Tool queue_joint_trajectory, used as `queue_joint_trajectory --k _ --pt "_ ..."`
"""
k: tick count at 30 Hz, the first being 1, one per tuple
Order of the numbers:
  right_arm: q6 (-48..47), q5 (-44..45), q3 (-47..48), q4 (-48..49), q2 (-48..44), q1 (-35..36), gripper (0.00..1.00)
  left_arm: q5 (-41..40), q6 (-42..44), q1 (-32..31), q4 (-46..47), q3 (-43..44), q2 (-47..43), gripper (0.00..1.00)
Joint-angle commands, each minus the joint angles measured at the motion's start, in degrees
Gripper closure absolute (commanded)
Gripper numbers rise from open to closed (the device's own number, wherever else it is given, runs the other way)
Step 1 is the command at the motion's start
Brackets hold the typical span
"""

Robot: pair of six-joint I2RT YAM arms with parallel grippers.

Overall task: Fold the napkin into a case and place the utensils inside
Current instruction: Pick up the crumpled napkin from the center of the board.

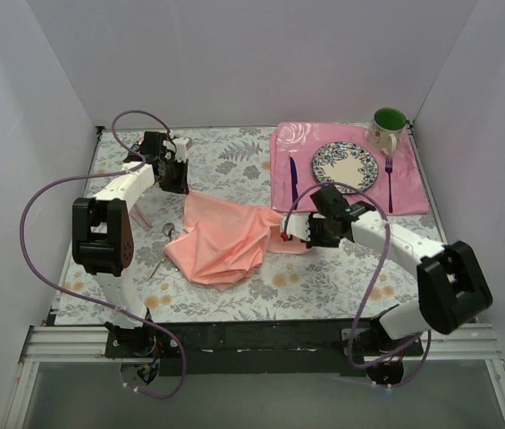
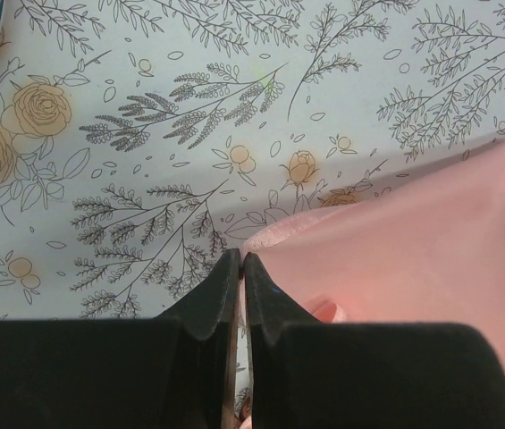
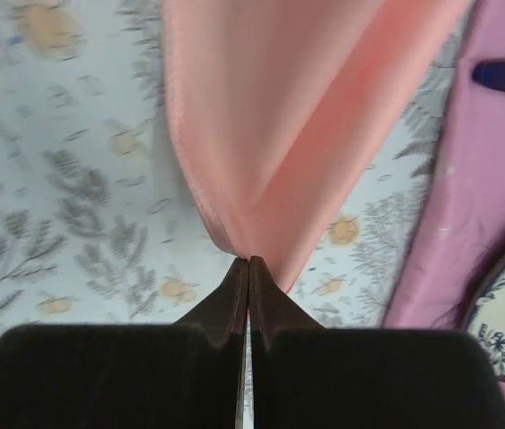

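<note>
Left gripper (image 2: 241, 259) closed, right gripper (image 3: 248, 262) likewise (both low)

**Place:** you are working in a robot lab cell dressed as a dining table.

**What shows you the lab:**
- Walls (image 1: 234, 54): plain white panels at left, far and right, boxing the table in.
- Rail (image 1: 234, 344): bare aluminium along the near edge.
- Left arm (image 1: 113, 223) and right arm (image 1: 413, 259): mounted near, trailing loose purple cables (image 1: 25, 223).

**What shows you the dining set:**
- Floral tablecloth (image 1: 225, 161).
- At far right, a pink placemat (image 1: 413, 192) with a plate (image 1: 344, 166), mug (image 1: 387, 128), fork (image 1: 389, 183) and knife (image 1: 293, 179).
- In the middle, a napkin (image 1: 221, 246).
</note>
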Motion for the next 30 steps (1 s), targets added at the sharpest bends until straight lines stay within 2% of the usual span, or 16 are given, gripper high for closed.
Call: queue_joint_trajectory --k 1,3,5,6,7,8,9,11,13,15,16,19,20,24,28,30 --pt "0.71 4.01 11.64 9.74 8.9 -1.4 0.99 -0.1 -0.87 0.09 0.78 -0.12 -2.37 1.0" --pt "2.83 5.4 16.65 8.87 11.45 -1.4 0.99 -0.27 -1.83 0.09 0.79 0.85 -1.23 1.0" --pt "5.28 4.72 19.38 4.59 11.99 -1.66 0.75 -0.62 -2.28 0.09 0.79 2.42 -0.26 1.0" --pt "6.51 1.32 21.04 2.99 11.47 -2.01 0.62 -0.63 -2.54 0.01 0.79 2.96 0.18 1.0" --pt "7.74 -0.02 21.41 1.41 10.94 -2.89 0.4 -0.45 -2.8 0.0 0.87 3.4 0.88 1.0" --pt "9.06 -1.17 21.59 -0.43 10.15 -3.24 0.35 0.07 -3.07 0.0 0.79 4.01 1.06 1.0" --pt "13.16 -3.0 21.33 -0.97 8.67 -3.59 0.33 0.25 -3.16 0.0 0.7 4.28 1.23 1.0" --pt "18.01 -4.95 21.41 -2.38 7.43 -4.91 0.35 1.04 -3.6 0.0 0.79 4.54 1.5 1.0" --pt "27.05 -6.8 21.06 -2.91 6.72 -6.14 0.39 1.31 -3.68 0.0 0.87 4.63 1.5 1.0" --pt "34.0 -5.58 20.97 -3.43 8.2 -7.63 0.43 1.22 -3.86 0.0 0.87 4.37 1.59 1.0" --pt "40.99 -5.66 21.58 -4.74 9.17 -8.51 0.47 1.13 -3.95 0.0 0.79 4.19 1.5 1.0" --pt "51.39 -7.41 20.89 -7.92 12.86 -12.9 0.5 1.04 -3.95 0.0 1.05 3.58 1.41 1.0" --pt "52.31 -8.72 19.84 -7.57 12.61 -14.13 0.5 1.04 -4.04 0.0 1.05 3.4 1.24 1.0" --pt "54.07 -15.3 15.0 -3.79 10.15 -18.09 0.4 1.22 -4.56 0.0 1.4 2.87 1.15 1.0" --pt "57.93 -22.78 10.61 -2.3 10.59 -20.38 0.17 1.75 -5.09 0.0 1.31 3.49 1.5 1.0" --pt "62.14 -28.21 6.15 2.16 10.41 -21.61 0.17 2.01 -5.35 0.0 1.23 3.66 1.59 1.0"
